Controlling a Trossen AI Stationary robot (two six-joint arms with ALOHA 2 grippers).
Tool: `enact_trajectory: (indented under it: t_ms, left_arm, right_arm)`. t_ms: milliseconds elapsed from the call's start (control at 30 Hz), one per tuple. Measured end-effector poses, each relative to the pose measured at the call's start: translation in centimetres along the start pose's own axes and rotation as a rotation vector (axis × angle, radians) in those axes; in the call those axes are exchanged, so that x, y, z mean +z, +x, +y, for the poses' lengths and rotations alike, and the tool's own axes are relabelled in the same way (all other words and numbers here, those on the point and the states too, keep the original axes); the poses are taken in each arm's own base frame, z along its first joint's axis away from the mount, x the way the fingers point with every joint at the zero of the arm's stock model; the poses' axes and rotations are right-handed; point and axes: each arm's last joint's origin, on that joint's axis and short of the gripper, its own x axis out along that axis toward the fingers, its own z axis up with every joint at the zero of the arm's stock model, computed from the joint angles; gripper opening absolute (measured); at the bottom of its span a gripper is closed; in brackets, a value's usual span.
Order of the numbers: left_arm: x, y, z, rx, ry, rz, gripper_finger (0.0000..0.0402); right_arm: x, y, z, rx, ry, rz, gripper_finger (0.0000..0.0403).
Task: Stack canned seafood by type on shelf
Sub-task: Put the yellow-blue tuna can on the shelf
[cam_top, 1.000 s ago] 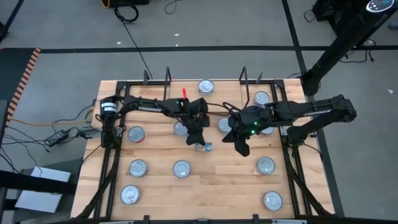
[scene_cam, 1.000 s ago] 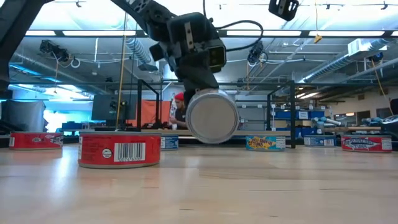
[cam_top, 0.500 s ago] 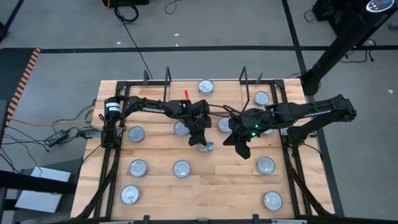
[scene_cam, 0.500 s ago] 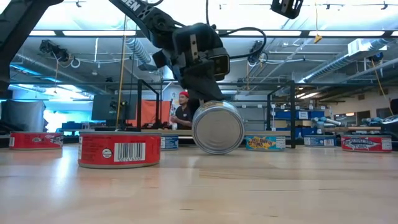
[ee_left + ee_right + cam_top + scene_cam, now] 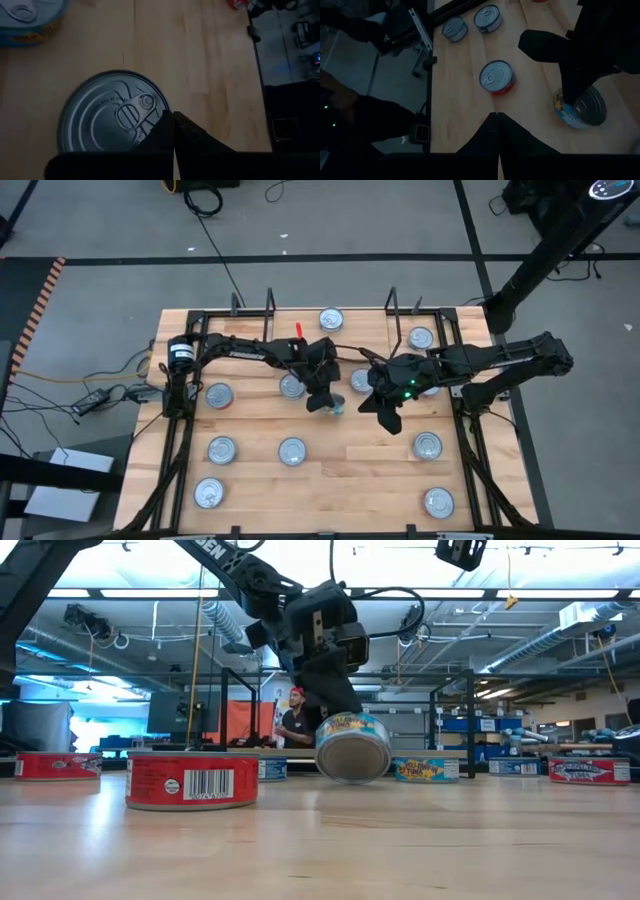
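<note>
1. Near the middle of the wooden table [image 5: 300,480], the left gripper [image 5: 335,705] pinches the upper rim of a blue-and-yellow tin [image 5: 353,747]; the tin is tipped towards its edge, its underside facing the low camera, its lower rim at or just above the board.
2. Risk, as I judge it: with only the rim caught between clenched fingers, the tin could pivot or slip out, land on edge and roll towards the neighbouring tins.
3. If it is set down tilted, it may settle lid-down or knock the red tin [image 5: 192,780] nearby.
4. The left arm reaches in from the table's left edge, its wrist bent steeply down over the tin.
5. The right gripper [image 5: 390,418] waits just beside it, fingers clamped together and grasping nothing; a careless sweep of either arm could bring the two together.
6. The shelf [image 5: 330,311], between black wire uprights at the far edge, holds one tin [image 5: 331,319]; others stand in rough rows on the table, unsorted.
</note>
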Motion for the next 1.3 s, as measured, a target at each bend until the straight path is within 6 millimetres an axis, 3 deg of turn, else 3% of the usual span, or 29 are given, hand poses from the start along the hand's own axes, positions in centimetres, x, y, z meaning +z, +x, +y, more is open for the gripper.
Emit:
enact_trajectory:
  t_ms: [300,600,833,1067,1300]
  left_arm:
    - [-0.1,0.1,-0.8,-0.211,-0.050,0.035,0.0001]
    - [-0.3,0.6,-0.2,-0.170,-0.067,0.043,0.0002]
    - [-0.3,-0.1,-0.4,-0.148,-0.068,0.039,0.0030]
    - [0.5,-3.1,-2.8,0.055,0.042,-0.027,0.0036]
    - [0.3,-4.8,-6.3,0.158,0.182,-0.075,0.0006]
  right_arm:
    - [0.0,0.0,0.1,0.022,0.001,0.010,0.0009]
    - [0.2,0.0,-0.3,0.017,0.008,0.003,0.0009]
    - [0.2,0.0,-0.2,0.016,0.006,0.007,0.0011]
    - [0.0,0.0,-0.3,0.005,-0.016,0.022,0.0043]
    - [-0.1,-0.1,-0.5,-0.037,-0.053,0.022,0.0082]
